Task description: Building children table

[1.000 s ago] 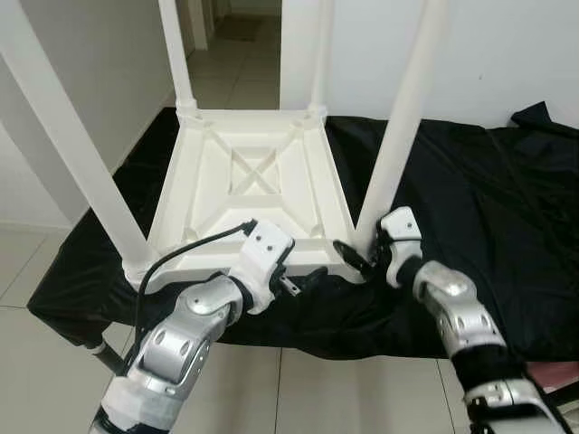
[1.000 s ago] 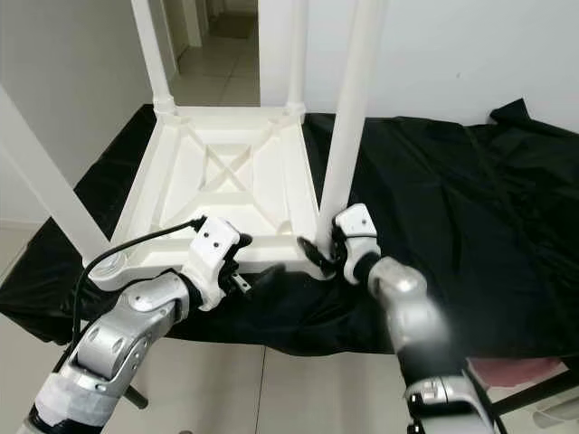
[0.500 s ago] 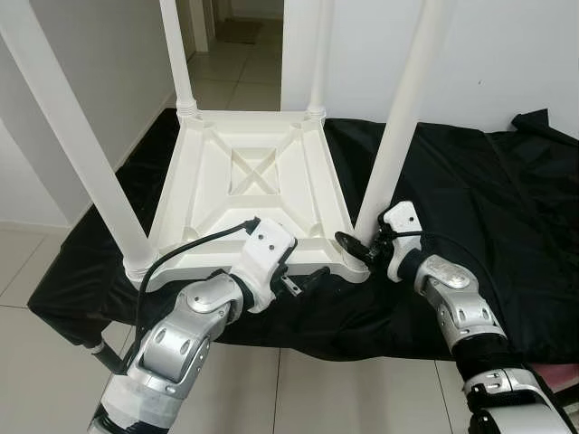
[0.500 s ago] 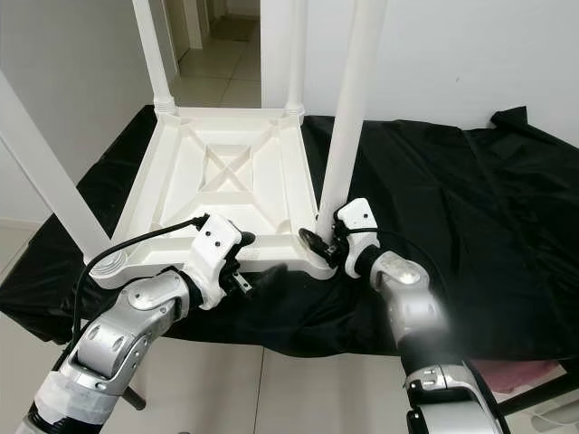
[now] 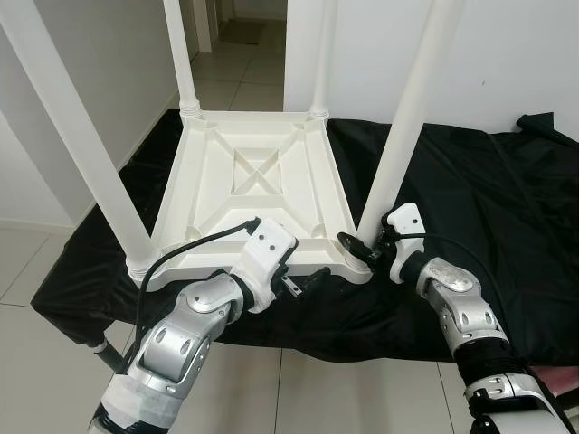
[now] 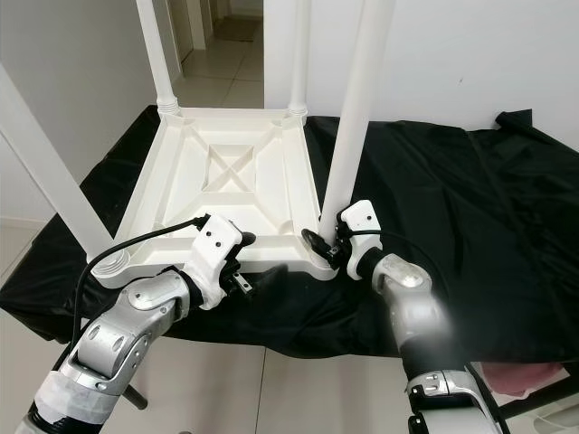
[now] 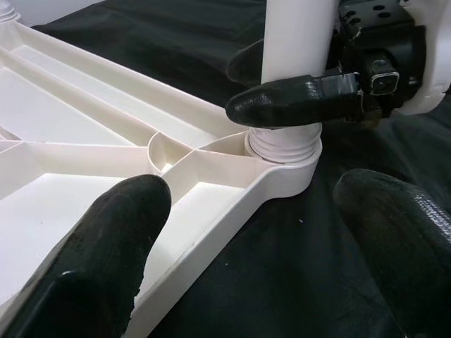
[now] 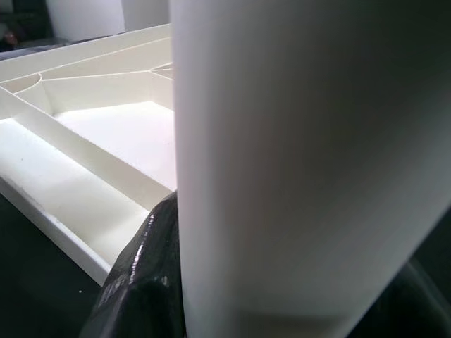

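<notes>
A white children's table (image 5: 253, 172) lies upside down on a black cloth, its legs pointing up. My right gripper (image 5: 362, 246) is shut on the near right leg (image 5: 407, 117), just above its threaded base. One of its fingers (image 7: 296, 98) crosses the front of the leg (image 7: 296, 42). The right wrist view looks at that leg (image 8: 303, 162) from very close, with a black finger (image 8: 141, 274) pressed against it. My left gripper (image 5: 303, 278) is open at the table's near rim. One of its fingers (image 7: 106, 253) is over the rim and the other is above the cloth.
The black cloth (image 5: 488, 181) covers a low platform and hangs over its front edge. Three more legs stand at the other corners, the near left one (image 5: 81, 154) slanting across the view. Tiled floor (image 5: 36, 262) lies to the left, with a doorway behind the table.
My right forearm has barely moved and its gripper stayed at the base of the leg. The left arm has not moved. The camera has shifted a little.
</notes>
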Controlling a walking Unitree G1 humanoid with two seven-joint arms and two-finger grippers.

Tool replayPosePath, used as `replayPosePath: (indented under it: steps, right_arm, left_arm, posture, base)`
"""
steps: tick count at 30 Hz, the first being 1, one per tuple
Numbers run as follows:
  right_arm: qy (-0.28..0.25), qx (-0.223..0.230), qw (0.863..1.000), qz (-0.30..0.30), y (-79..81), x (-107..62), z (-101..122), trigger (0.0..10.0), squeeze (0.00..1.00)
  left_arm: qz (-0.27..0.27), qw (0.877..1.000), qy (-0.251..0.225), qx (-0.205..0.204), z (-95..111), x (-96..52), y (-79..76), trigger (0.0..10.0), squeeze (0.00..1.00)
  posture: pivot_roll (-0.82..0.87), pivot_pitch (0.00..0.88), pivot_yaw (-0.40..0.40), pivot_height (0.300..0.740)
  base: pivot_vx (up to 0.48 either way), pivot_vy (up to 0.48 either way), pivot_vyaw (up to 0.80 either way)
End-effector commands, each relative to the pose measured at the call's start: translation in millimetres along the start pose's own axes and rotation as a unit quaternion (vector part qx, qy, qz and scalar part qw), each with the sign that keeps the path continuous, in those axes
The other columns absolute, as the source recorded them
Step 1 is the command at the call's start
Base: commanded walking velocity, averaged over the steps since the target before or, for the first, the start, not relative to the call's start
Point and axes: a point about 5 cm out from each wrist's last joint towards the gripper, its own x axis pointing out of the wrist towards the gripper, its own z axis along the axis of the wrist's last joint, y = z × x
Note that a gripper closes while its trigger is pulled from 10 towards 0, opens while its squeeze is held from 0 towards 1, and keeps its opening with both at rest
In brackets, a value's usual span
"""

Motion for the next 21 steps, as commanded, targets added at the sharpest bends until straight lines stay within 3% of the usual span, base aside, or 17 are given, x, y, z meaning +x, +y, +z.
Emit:
replayPosePath:
  steps: [1, 8, 12, 15, 21]
  right_arm:
    - [0.019, 0.004, 0.999, -0.047, 8.5, -0.2, -5, 10.0, 0.0]
    - [0.025, 0.052, 0.986, -0.159, 27.9, -3.2, -4, 10.0, 0.0]
    - [0.027, 0.059, 0.983, -0.171, 30.9, -3.3, -5, 10.0, 0.0]
    - [0.033, 0.08, 0.965, -0.246, 49.4, -3.7, -4, 10.0, 0.0]
    - [0.03, 0.091, 0.955, -0.282, 62.0, -2.0, -1, 10.0, 0.0]
  left_arm:
    - [-0.01, 1.0, 0.007, 0.004, -3, 2.8, -0.3, 10.0, 0.0]
    - [-0.019, 1.0, 0.007, 0.003, -4, 5.3, -3.2, 10.0, 0.0]
    - [-0.019, 1.0, 0.007, 0.003, -4, 5.4, -3.0, 10.0, 0.0]
    - [-0.019, 1.0, 0.007, 0.001, -5, 5.7, -3.5, 10.0, 0.0]
    - [-0.019, 1.0, 0.006, 0.0, -5, 6.3, -4.1, 10.0, 0.0]
  posture:
    - [0.0, 0.002, 0.021, 0.74]
    - [-0.01, 0.006, 0.023, 0.74]
    - [-0.01, 0.006, 0.023, 0.74]
    - [-0.01, 0.002, 0.01, 0.74]
    - [-0.01, 0.0, 0.001, 0.74]
  base:
    - [0.0, 0.0, 0.0]
    - [0.0, 0.0, 0.0]
    - [0.0, 0.0, 0.0]
    - [0.0, 0.0, 0.0]
    - [0.0, 0.0, 0.0]
